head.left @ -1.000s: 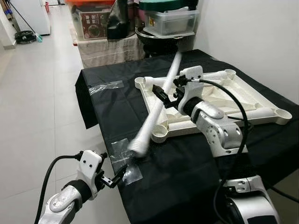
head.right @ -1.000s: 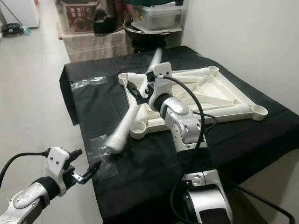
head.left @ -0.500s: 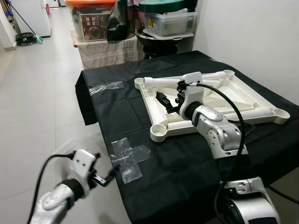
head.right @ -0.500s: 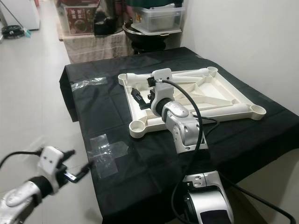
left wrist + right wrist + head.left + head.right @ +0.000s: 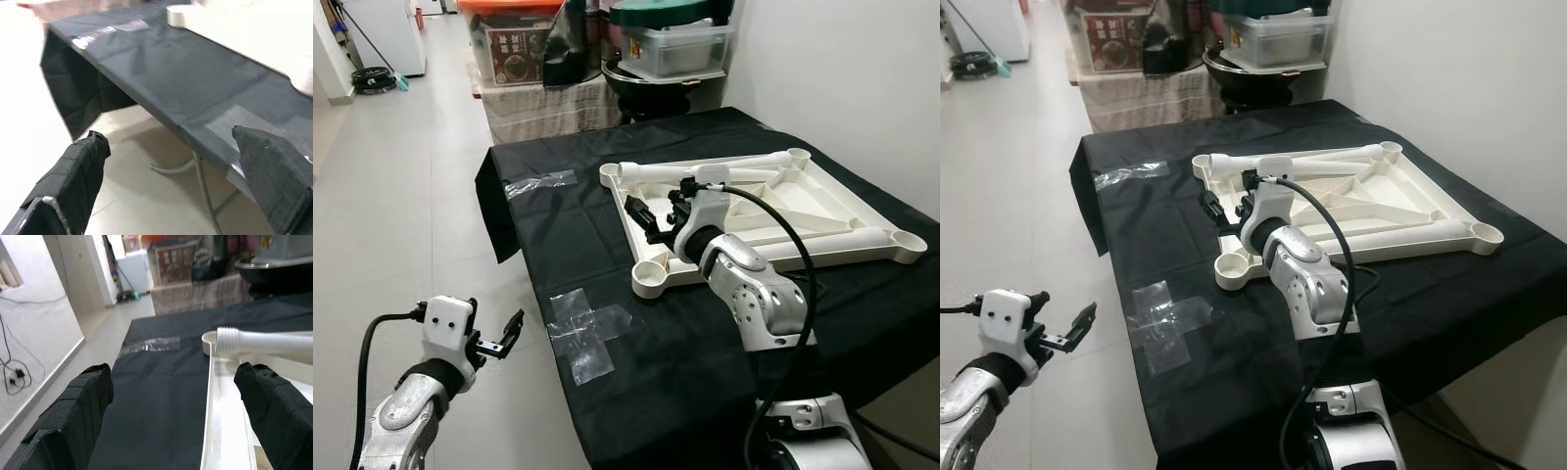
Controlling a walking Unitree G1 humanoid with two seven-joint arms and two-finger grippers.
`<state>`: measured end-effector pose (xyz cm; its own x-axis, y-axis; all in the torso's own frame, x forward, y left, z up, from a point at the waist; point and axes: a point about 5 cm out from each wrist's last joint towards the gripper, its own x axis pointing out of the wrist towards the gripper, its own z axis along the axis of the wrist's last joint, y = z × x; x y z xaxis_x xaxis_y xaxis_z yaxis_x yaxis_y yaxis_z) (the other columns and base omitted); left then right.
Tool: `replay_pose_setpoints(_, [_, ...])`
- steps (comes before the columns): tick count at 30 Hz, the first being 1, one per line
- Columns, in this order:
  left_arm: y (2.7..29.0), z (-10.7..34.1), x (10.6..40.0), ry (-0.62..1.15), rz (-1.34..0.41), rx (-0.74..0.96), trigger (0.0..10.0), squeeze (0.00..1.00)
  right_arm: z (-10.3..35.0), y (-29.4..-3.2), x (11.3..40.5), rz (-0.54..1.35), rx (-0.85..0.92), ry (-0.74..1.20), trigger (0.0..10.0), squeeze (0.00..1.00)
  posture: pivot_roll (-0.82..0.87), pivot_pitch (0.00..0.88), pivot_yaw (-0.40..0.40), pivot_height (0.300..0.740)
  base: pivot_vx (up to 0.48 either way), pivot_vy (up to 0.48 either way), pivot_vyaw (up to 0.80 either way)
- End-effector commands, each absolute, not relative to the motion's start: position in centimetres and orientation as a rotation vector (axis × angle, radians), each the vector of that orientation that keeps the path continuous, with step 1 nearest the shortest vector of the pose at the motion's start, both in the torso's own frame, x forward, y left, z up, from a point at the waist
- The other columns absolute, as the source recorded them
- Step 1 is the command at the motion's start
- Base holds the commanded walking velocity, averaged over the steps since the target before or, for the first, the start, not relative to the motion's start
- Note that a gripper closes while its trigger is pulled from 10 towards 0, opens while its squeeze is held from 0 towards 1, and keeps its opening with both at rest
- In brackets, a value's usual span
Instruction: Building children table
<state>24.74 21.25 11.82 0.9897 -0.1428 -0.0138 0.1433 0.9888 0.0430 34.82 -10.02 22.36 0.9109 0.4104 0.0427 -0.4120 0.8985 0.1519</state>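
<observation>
The white children's table top (image 5: 651, 277) lies upside down on a table covered with black cloth (image 5: 568, 245). A white leg (image 5: 724, 168) with a threaded end (image 5: 230, 339) lies along the top's far edge. My right gripper (image 5: 643, 220) hovers open over the top's left edge, between the two left corner sockets, with nothing between its fingers (image 5: 73, 421). My left gripper (image 5: 506, 335) is open and holds nothing. It hangs over the floor to the left of the table's front corner, level with the cloth's edge (image 5: 186, 122).
Clear tape patches stick to the cloth at the front left (image 5: 587, 328) and the back left (image 5: 538, 182). Behind the table stand storage boxes (image 5: 675, 44) and a covered bench (image 5: 548, 103). A white wall (image 5: 842, 78) runs along the right. Tiled floor (image 5: 401, 196) lies to the left.
One second ago my right gripper held a long white leg swinging over the table's left side; now it is open without it. My left gripper has drawn back from the table's edge.
</observation>
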Motion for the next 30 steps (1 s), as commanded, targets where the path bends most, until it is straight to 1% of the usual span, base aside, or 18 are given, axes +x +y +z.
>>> replay_pose_setpoints(1, [20.8,12.0,24.6,-0.008,-0.143,0.053,10.0,0.0,22.1,-9.9,34.6,0.407,0.136,-0.02,10.0,0.0,0.02,0.0,-0.045,0.74,0.0,0.0,0.0])
replay_pose_setpoints(2, [20.5,12.2,24.6,-0.019,-0.141,0.056,10.0,0.0,21.9,-10.0,34.6,0.386,0.113,-0.026,10.0,0.0,0.02,0.0,-0.045,0.74,0.0,0.0,0.0])
replay_pose_setpoints(3, [20.4,12.5,24.6,-0.036,-0.102,0.052,10.0,0.0,21.3,-10.2,34.5,0.363,0.106,-0.017,10.0,0.0,0.03,0.0,-0.05,0.74,0.0,0.0,0.0])
replay_pose_setpoints(5, [20.4,12.5,24.7,-0.039,-0.09,0.05,10.0,0.0,21.2,-10.2,34.4,0.361,0.112,-0.014,10.0,0.0,0.03,0.0,-0.05,0.74,0.0,0.0,0.0])
replay_pose_setpoints(6, [20.8,12.7,24.7,-0.052,-0.011,0.042,10.0,0.0,20.5,-10.3,34.0,0.346,0.123,-0.006,10.0,0.0,0.03,0.0,-0.05,0.74,0.0,0.0,0.0])
replay_pose_setpoints(9, [21.4,12.9,24.6,-0.062,0.068,0.036,10.0,0.0,19.5,-10.2,33.4,0.339,0.129,0.01,10.0,0.0,0.04,0.0,-0.053,0.74,0.0,0.0,0.0])
replay_pose_setpoints(17, [21.3,12.8,24.6,-0.055,0.1,0.017,10.0,0.0,18.8,-10.0,33.1,0.319,0.143,0.021,10.0,0.0,0.04,0.0,-0.049,0.74,0.0,0.0,0.0])
replay_pose_setpoints(21, [21.6,13.1,24.7,-0.066,0.145,0.003,10.0,0.0,18.9,-9.8,33.1,0.315,0.14,0.007,10.0,0.0,0.04,0.0,-0.05,0.74,0.0,0.417,0.0])
replay_pose_setpoints(23, [21.7,13.1,24.7,-0.068,0.149,0.002,10.0,0.0,18.9,-9.8,33.1,0.318,0.139,0.005,10.0,0.0,0.04,0.0,-0.05,0.74,0.0,0.469,0.8])
replay_pose_setpoints(24, [21.7,13.3,24.7,-0.076,0.146,0.014,10.0,0.0,18.9,-9.5,33.0,0.338,0.098,-0.006,10.0,0.0,0.05,0.0,-0.051,0.74,0.0,0.465,0.8])
replay_pose_setpoints(26, [21.6,13.3,24.7,-0.078,0.141,0.018,10.0,0.0,18.8,-9.3,32.9,0.347,0.084,-0.006,10.0,0.0,0.05,0.0,-0.051,0.74,0.0,0.465,0.8])
replay_pose_setpoints(30, [21.4,13.5,24.7,-0.09,0.133,0.025,10.0,0.0,18.8,-9.2,32.9,0.354,0.082,-0.003,10.0,0.0,0.05,0.0,-0.05,0.74,0.0,0.364,0.8])
